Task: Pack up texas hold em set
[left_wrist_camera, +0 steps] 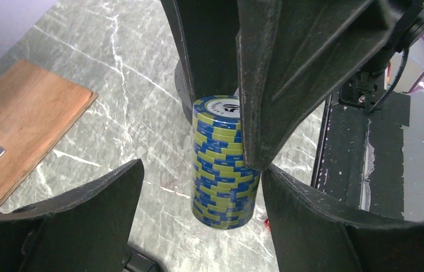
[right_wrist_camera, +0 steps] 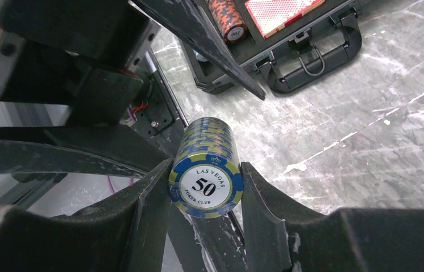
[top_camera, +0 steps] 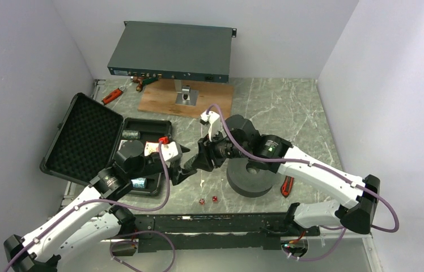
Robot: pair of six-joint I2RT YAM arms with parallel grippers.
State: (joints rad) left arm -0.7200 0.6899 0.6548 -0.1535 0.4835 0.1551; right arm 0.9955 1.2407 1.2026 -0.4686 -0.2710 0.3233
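- Chip stack (right_wrist_camera: pixel 207 181) — blue and yellow, top chip marked 50 — clamped in the right gripper (right_wrist_camera: pixel 204 167), over the counter (top_camera: pixel 289 113) beside the open briefcase (top_camera: pixel 85 141).
- Left gripper (left_wrist_camera: pixel 203 167) released, jaws spread either side of the stack.

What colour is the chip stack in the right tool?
Blue and yellow-green chip stack, white face marked 50; best in right wrist view.

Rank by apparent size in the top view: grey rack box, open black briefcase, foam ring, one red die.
1. Briefcase.
2. Grey rack box.
3. Foam ring.
4. Red die, smallest.
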